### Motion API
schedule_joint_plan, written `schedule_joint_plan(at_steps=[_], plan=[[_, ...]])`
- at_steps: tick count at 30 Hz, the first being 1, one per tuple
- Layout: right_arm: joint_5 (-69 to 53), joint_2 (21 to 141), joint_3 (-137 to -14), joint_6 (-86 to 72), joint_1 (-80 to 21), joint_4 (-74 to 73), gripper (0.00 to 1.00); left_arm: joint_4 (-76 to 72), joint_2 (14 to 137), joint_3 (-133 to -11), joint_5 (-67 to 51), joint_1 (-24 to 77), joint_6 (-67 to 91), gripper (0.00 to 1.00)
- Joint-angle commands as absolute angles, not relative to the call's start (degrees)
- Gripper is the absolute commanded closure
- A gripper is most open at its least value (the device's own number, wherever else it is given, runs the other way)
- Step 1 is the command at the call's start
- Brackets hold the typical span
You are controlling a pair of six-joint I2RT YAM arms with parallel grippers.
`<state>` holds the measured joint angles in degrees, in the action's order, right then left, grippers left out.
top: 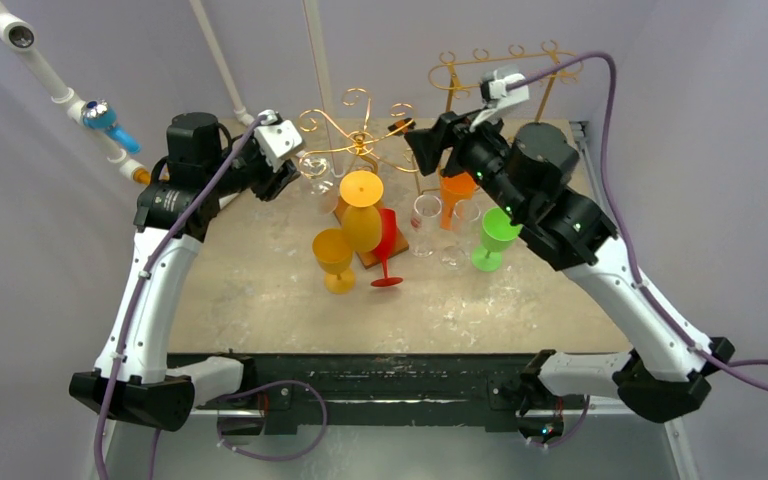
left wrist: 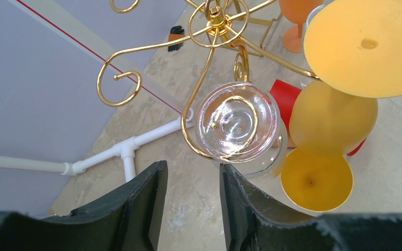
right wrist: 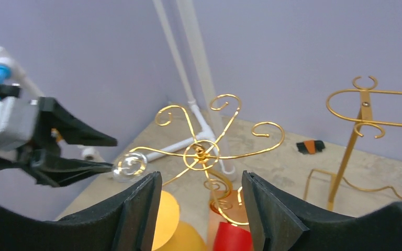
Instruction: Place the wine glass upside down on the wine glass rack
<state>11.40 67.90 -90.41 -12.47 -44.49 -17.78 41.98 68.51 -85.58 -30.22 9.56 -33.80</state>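
Clear wine glass [left wrist: 235,128] hangs inverted beyond raised left hand [left wrist: 192,168]

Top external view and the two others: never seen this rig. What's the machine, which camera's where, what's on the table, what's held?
Two robot arms, bolted at the near edge of the table. The top view looks down from behind them; the other two come from a camera on each wrist. On the table: a gold rack, a second rack behind, a yellow glass, red glass, orange glass, green glass. A clear glass hangs upside down on the gold rack, just beyond the left pincer. Both it and the right pincer are open, holding nothing.
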Motion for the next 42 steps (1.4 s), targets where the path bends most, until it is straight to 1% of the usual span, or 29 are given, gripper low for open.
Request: schedule_joint_plan(at_steps=[1,4,9,13,16,24,31,34,36,37,39,42], plan=[[16.1,74.78,-95.19,-9.85,-42.35,-25.01,0.35,40.96,68.07,-85.17,-28.47,10.02,-32.7,0.55],[15.24,77.43,-95.86,-9.61,-39.76,-24.2,0.35,40.73,68.2,-85.08,-27.78,10.02,-32.48,0.55],[9.88,81.73,-97.19,-11.08,-34.04,-21.69,0.33,40.63,68.36,-84.64,-28.39,10.02,-32.29,0.55],[6.17,84.8,-99.41,-12.83,-31.41,-19.83,0.27,40.86,68.25,-84.79,-28.68,10.02,-31.91,0.55],[3.95,86.31,-100.17,-14.88,-30.43,-17.76,0.26,41.39,68.25,-84.81,-29.24,10.11,-31.97,0.55],[0.18,95.31,-106.82,-19.08,-28.92,-18.11,0.3,41.33,68.3,-84.57,-29.57,10.11,-31.88,0.55],[0.88,97.6,-107.25,-19.94,-28.39,-16.85,0.34,40.93,68.51,-84.03,-29.74,10.2,-32.07,0.56],[1.36,97.41,-106.32,-20.1,-28.25,-15.95,0.38,40.5,68.71,-83.73,-30.05,10.28,-31.95,0.55],[1.14,97.22,-105.45,-20.48,-28.18,-14.94,0.43,39.88,69.01,-83.42,-29.99,10.37,-31.74,0.56],[0.96,97.14,-105.08,-20.74,-28.07,-14.55,0.48,39.23,69.13,-83.38,-29.69,10.37,-31.54,0.55],[0.26,96.89,-104.01,-21.35,-28.04,-13.55,0.6,38.43,69.38,-83.15,-29.27,10.37,-31.44,0.56],[0.18,96.0,-102.2,-22.57,-28.04,-12.31,0.8,37.58,69.68,-83.19,-28.62,10.37,-31.26,0.56]])
